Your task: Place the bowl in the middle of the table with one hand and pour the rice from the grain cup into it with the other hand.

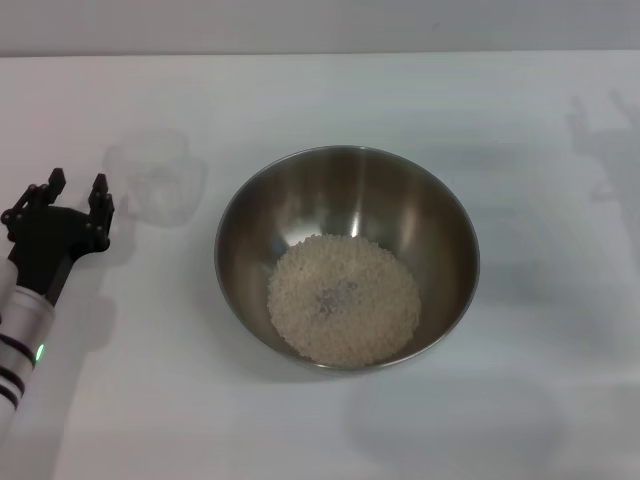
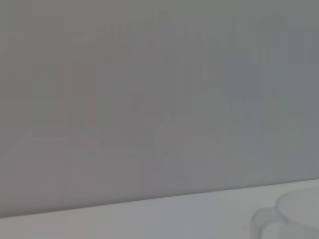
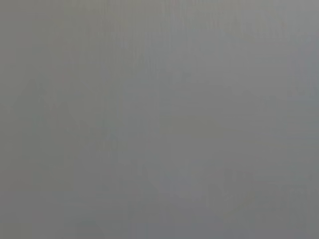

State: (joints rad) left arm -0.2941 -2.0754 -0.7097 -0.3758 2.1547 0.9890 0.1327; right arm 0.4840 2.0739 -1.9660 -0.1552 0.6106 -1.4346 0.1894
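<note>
The bowl (image 1: 347, 257) sits pretty much in the middle of the table (image 1: 520, 400), and the rice (image 1: 343, 298) is already in it, a loose pale heap on the bottom. The grain cup (image 1: 158, 176) stands upright on the table to the bowl's left, a bit farther back, and looks empty. The left gripper (image 1: 76, 192) is at the left edge, just beside the cup but not touching it, fingers spread apart with nothing between them. The left wrist view catches just the cup's rim and handle. The right gripper doesn't show anywhere.
</note>
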